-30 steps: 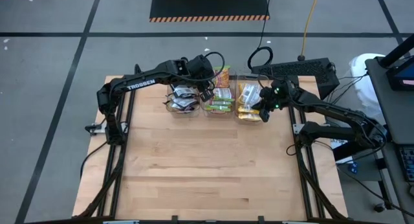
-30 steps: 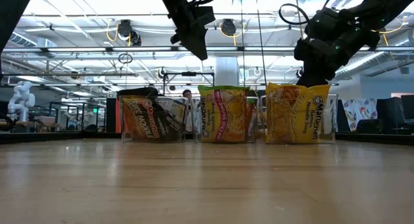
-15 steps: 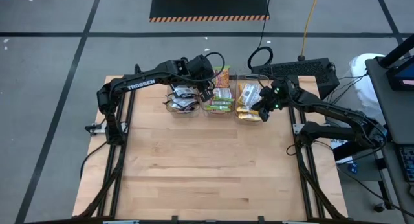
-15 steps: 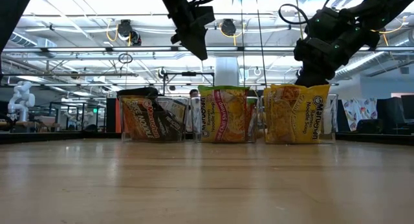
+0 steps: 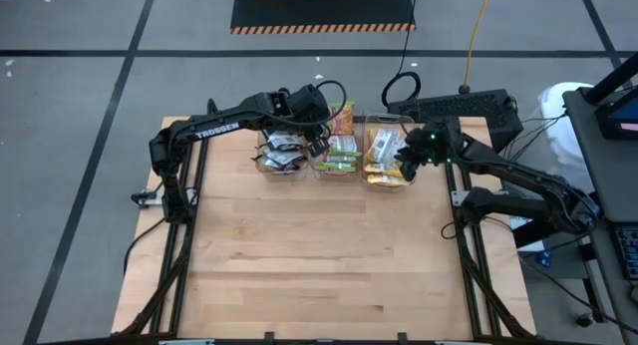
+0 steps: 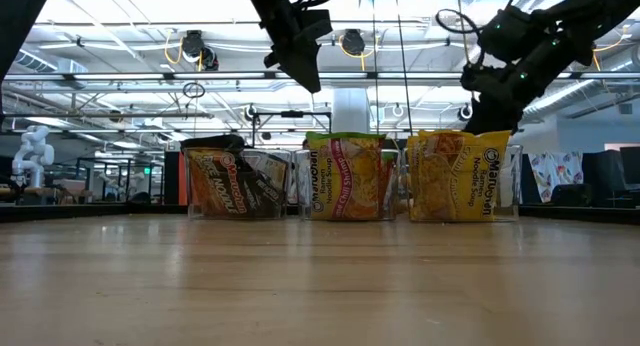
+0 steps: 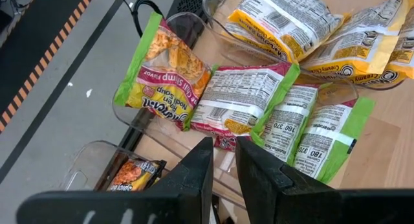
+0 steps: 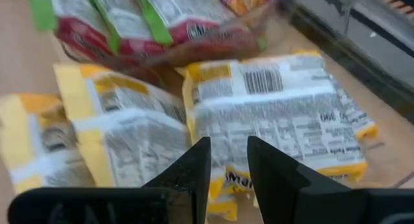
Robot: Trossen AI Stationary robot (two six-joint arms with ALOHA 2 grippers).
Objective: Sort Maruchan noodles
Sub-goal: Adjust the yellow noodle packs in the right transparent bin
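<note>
- Since the earlier frame, my right gripper (image 5: pixel 407 163) has shifted sideways over the yellow packets (image 5: pixel 381 154), fingers apart, empty.
- Left gripper (image 5: pixel 321 136) waits over the middle bin (image 5: pixel 336 169), fingers slightly apart, empty.
- I'd lift straight, clearing the right bin (image 5: pixel 406 182).

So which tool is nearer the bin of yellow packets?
Right. The right tool hangs just above the yellow packets; the left tool hangs over the green packets.

1. I see black-and-orange packets (image 6: pixel 232 191) heaped in the far left bin (image 5: pixel 267 167).
2. Lime-green-and-pink packets (image 7: pixel 242 101) fill the middle bin, one upright at its rim.
3. Yellow packets (image 8: pixel 272 117) lie overlapped, label-down, in the right bin.
</note>
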